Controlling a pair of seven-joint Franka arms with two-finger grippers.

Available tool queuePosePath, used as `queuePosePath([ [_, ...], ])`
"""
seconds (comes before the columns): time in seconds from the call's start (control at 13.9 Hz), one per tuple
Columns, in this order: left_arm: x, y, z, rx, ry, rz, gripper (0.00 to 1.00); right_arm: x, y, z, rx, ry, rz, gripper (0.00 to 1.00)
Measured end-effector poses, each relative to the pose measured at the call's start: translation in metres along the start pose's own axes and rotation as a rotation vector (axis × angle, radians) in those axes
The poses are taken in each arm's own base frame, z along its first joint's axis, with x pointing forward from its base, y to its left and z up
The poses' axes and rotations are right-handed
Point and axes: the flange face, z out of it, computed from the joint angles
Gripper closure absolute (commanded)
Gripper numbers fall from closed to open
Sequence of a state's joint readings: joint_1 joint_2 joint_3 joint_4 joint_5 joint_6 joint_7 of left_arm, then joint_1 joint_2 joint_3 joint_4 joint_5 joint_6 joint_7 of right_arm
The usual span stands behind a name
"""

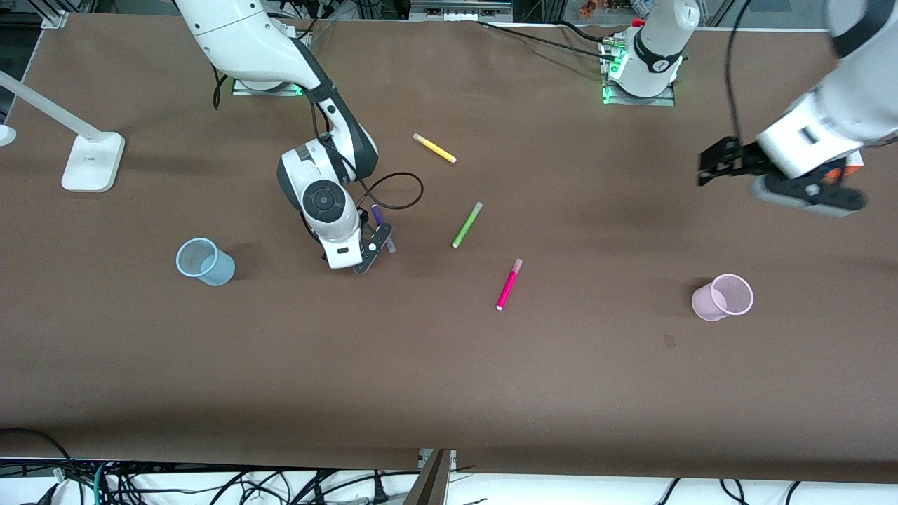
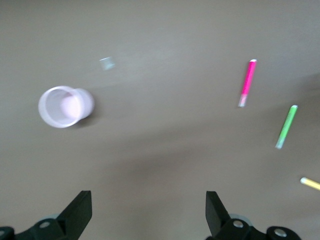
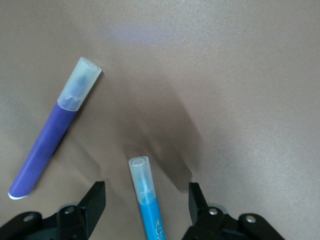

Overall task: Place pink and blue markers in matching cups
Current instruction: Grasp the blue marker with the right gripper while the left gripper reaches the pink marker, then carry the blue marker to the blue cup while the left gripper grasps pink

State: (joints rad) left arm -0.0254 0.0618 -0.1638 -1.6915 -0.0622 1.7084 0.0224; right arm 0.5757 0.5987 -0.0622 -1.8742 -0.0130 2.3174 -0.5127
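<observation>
Between the spread fingers of the right gripper [image 3: 145, 200] lies the sky-blue marker with a greyish cap [image 3: 147, 200], ungrasped beside the purple pen [image 3: 52, 132], so closing should centre on its barrel while the open-fingered left gripper [image 2: 149, 212] moves above the table.

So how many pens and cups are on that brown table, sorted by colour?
Slim yellow felt pen: 1
Slim lime green felt pen: 1
Slim magenta-pink felt pen: 1
Slim dark purple felt pen: 1
Slim sky-blue felt pen: 1
Pale blue translucent plastic cup: 1
Pale pink translucent plastic cup: 1
Total: 7 (5 pens, 2 cups)
</observation>
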Motion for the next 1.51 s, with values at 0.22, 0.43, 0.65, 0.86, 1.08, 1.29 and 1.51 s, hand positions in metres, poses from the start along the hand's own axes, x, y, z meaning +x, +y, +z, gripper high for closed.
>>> queuePosePath([
  [0.22,0.041,0.053,0.072,-0.028,0.003,-0.001,0.00,0.000,0.000,0.000,-0.001,0.000,0.000,0.59],
  [0.43,0.067,0.074,0.136,-0.052,-0.004,-0.027,0.00,0.000,0.000,0.000,-0.002,0.003,0.000,0.70],
  [0.65,0.084,0.107,0.194,-0.077,0.025,0.004,0.00,0.001,0.001,0.000,-0.006,0.009,0.000,0.88],
  [0.86,0.092,0.130,0.239,-0.094,0.040,0.025,0.00,0.002,0.002,-0.002,-0.011,0.017,0.001,0.93],
  [1.08,0.096,0.149,0.276,-0.069,0.068,0.059,0.00,0.001,0.017,-0.023,-0.041,0.053,0.010,0.93],
  [1.29,0.093,0.171,0.316,-0.012,0.079,0.067,0.00,-0.019,0.052,-0.080,-0.094,0.092,-0.048,0.93],
  [1.51,0.091,0.176,0.331,0.000,0.074,0.065,0.00,-0.066,0.093,-0.143,-0.037,0.114,-0.133,0.93],
])
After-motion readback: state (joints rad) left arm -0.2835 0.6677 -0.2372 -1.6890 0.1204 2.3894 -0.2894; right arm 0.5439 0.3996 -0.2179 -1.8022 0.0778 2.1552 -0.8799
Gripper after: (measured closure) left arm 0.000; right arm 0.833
